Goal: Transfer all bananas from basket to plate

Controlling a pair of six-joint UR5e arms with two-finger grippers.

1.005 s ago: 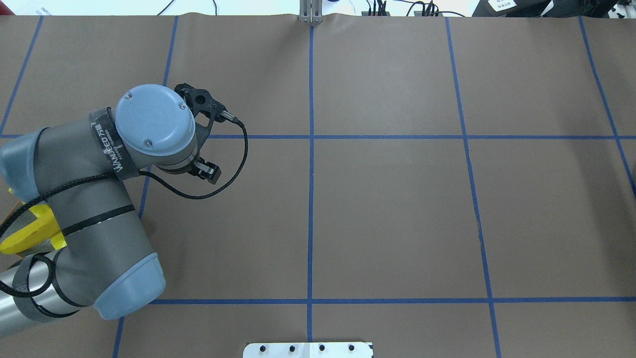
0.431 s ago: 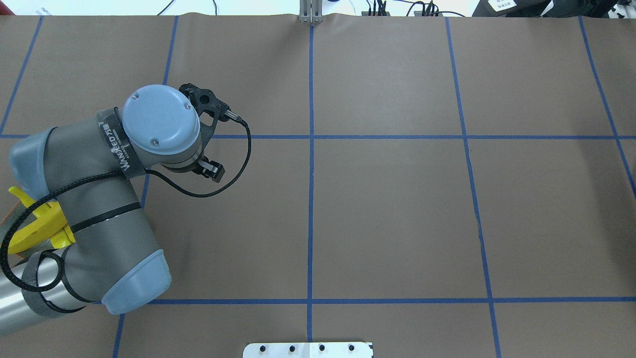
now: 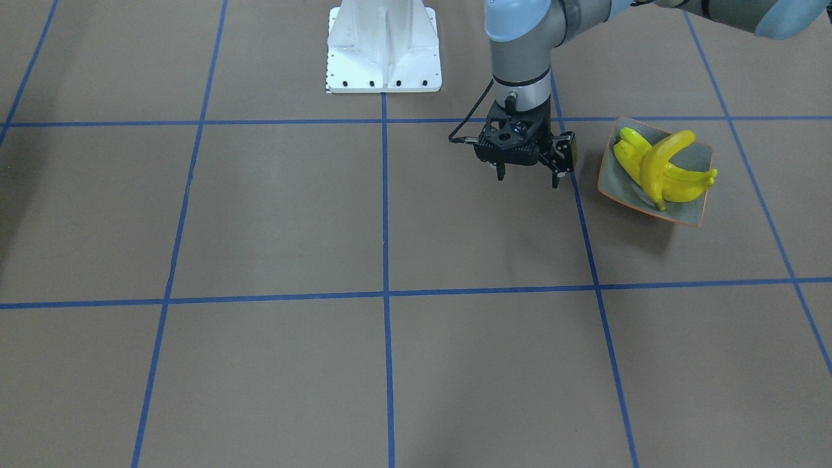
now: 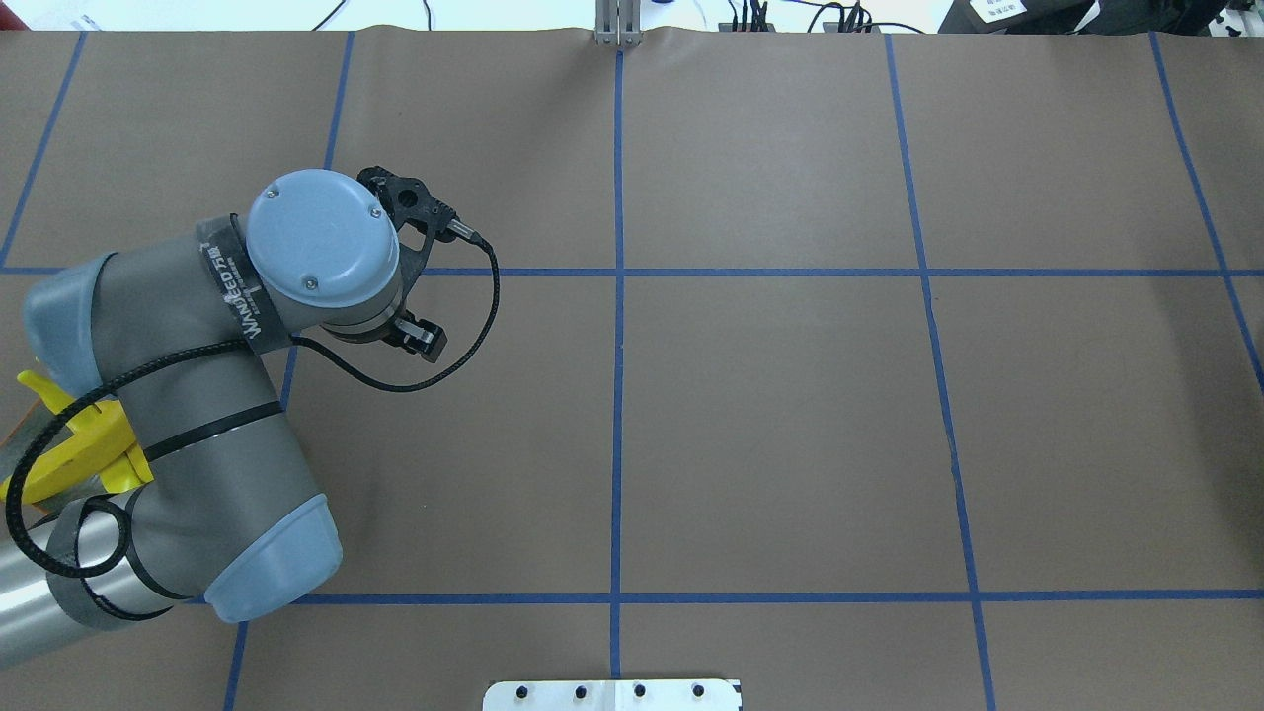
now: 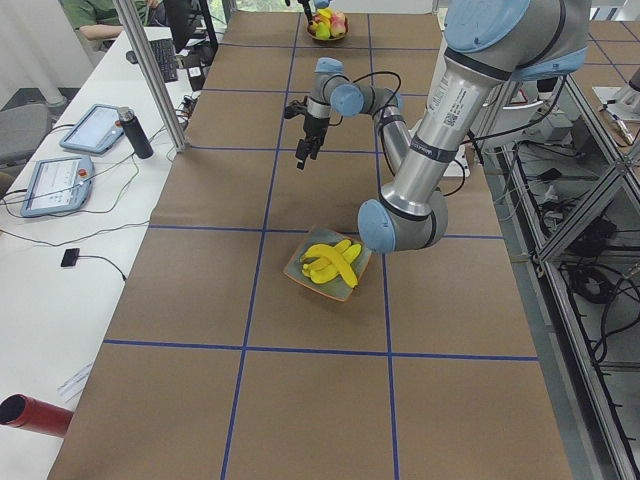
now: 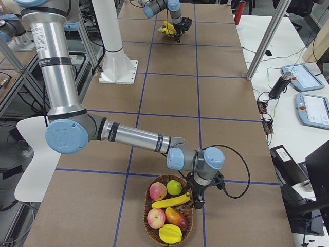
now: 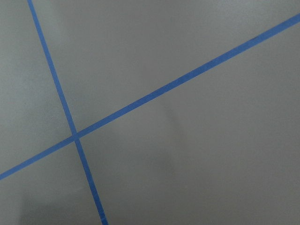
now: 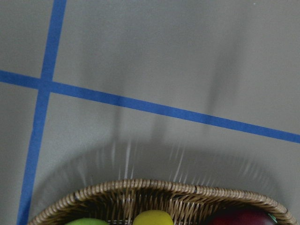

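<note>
Left gripper (image 3: pixel 528 179): points down above the bare table, just beside the plate and clear of it. Its two fingers are spread wide with nothing between them.
Right gripper (image 6: pixel 198 199): low at the basket's rim, close to one end of the banana lying there. Its fingers are wide apart and grip nothing.
Plate (image 3: pixel 697 156): one square grey-blue dish with an orange-brown rim. It sits on the table at the left arm's end, turned at an angle to the tape lines.
Bananas (image 3: pixel 660 170) on the plate: a yellow pile of at least three, with one curved across the top of the others. They overlap too much for a sure count.
Basket (image 8: pixel 187 197): one round wicker basket at the right arm's end of the table, well apart from the plate.
Banana (image 6: pixel 169 201) in the basket: one, lying across the top of the other fruit.
Other fruit in the basket: five pieces — a red-and-yellow one (image 6: pixel 158 191), a green one (image 6: pixel 175 187), a second red-and-yellow one (image 6: pixel 156 217), a dark red one (image 6: pixel 178 219) and a lumpy yellow one (image 6: pixel 169 234).
Table (image 3: pixel 273 214): one, covered in brown and marked into squares by blue tape lines (image 3: pixel 385 214).
Robot base (image 3: pixel 383 45): one white mount at the robot's edge of the table.
</note>
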